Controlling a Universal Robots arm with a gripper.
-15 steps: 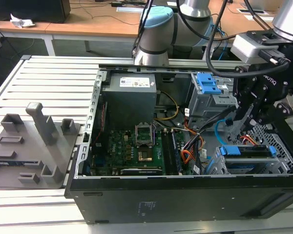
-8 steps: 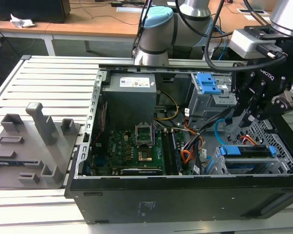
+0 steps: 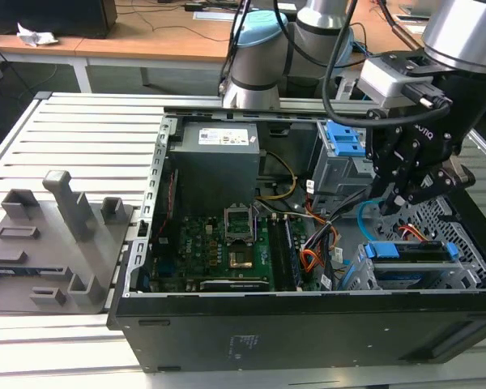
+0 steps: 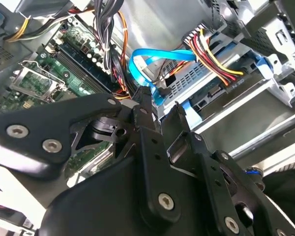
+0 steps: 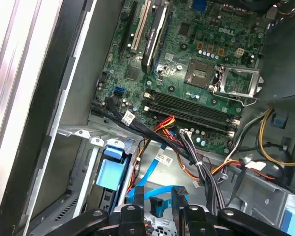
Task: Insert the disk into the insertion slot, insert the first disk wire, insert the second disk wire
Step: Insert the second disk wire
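The disk (image 3: 411, 252), in its blue carrier, sits inside the insertion slot (image 3: 463, 237), the perforated silver cage at the exterior view's right. The first disk wire (image 4: 212, 58), an orange-red and yellow bundle, ends in a black plug seated at the disk's (image 4: 209, 92) back edge. My gripper (image 3: 394, 203) hangs just above the slot. The second disk wire (image 4: 160, 55) loops up to my gripper (image 4: 162, 101), and its blue end plug sits between the fingers. In the first wrist view the gripper (image 5: 156, 209) is open around that plug, with the second disk wire (image 5: 145, 179) curving away from it.
The open computer case holds a green motherboard (image 3: 227, 243), a grey power supply (image 3: 219, 158) and a taller grey cage with a blue latch (image 3: 344, 139). A black cable bundle (image 5: 187, 150) crosses close to the slot. A grey fixture (image 3: 57, 235) stands on the slatted table.
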